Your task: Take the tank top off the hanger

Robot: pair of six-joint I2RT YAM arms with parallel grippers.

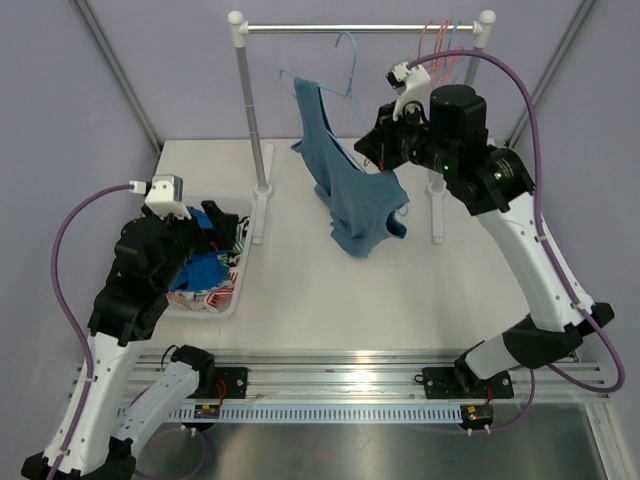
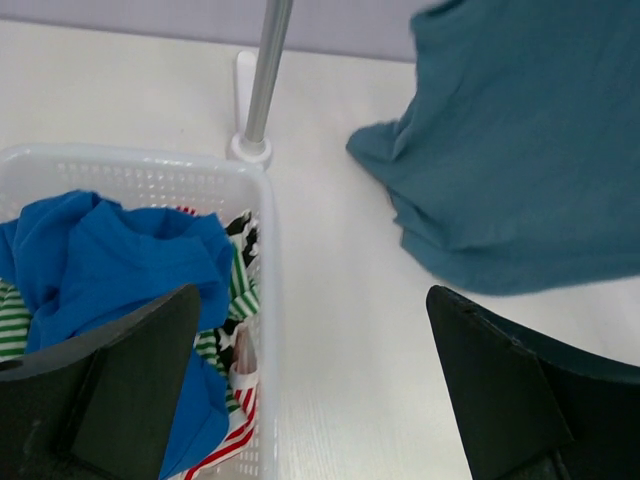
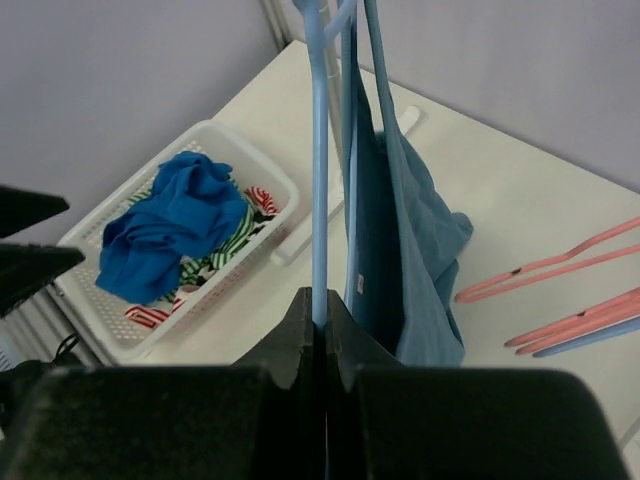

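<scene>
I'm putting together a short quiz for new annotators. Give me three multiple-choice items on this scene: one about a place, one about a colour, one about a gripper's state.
1. Where on the table is the white basket?
A. left side
B. right side
C. centre

2. What colour is the tank top?
A. pink
B. teal blue
C. white

3. What state is the right gripper in?
A. wide open over folded clothes
B. shut on the light-blue hanger
C. shut on a pink strap

Answers:
1 A: the top view shows the basket at the table's left.
2 B: the cloth is teal blue in all three views.
3 B: the right wrist view shows the jaws pinched on the hanger's thin bar.
</scene>
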